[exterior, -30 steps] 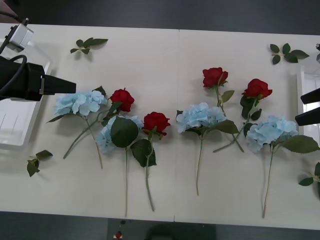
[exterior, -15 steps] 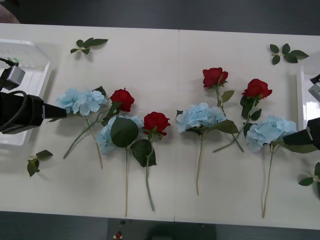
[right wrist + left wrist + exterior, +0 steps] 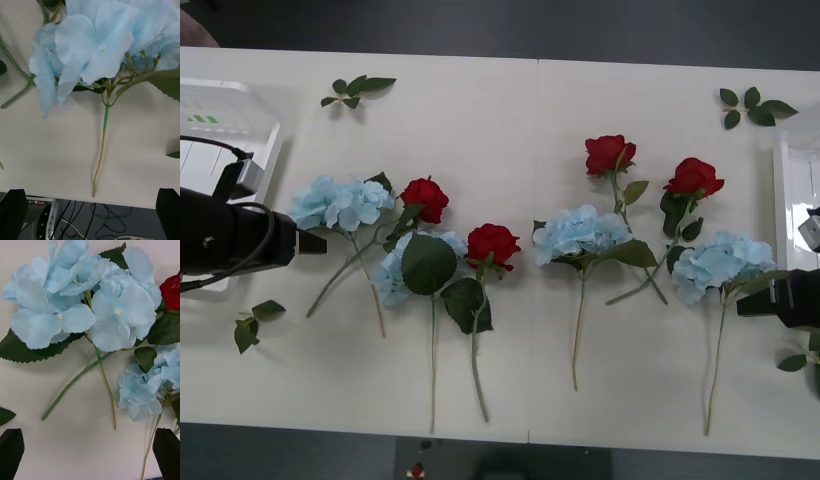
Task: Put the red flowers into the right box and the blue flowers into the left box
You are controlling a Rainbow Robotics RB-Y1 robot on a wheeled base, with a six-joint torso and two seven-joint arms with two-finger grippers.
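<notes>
Several blue flowers lie on the table: one far left, one beside it, one in the middle, one far right. Red flowers lie among them. My left gripper hovers at the far-left blue head, open and empty, black fingers wide apart. My right gripper hangs open beside the far-right blue flower, over its stem. The left box and right box sit at the table's ends.
Loose green leaf sprigs lie at the back left, the back right, the front left and the front right. A table seam runs down the middle. The front edge is some way from the right gripper.
Both arms have drawn in toward the table's front edge and sunk lower, the left one ending beside the far-left blue head, the right one beside the far-right one. No flower has moved.
</notes>
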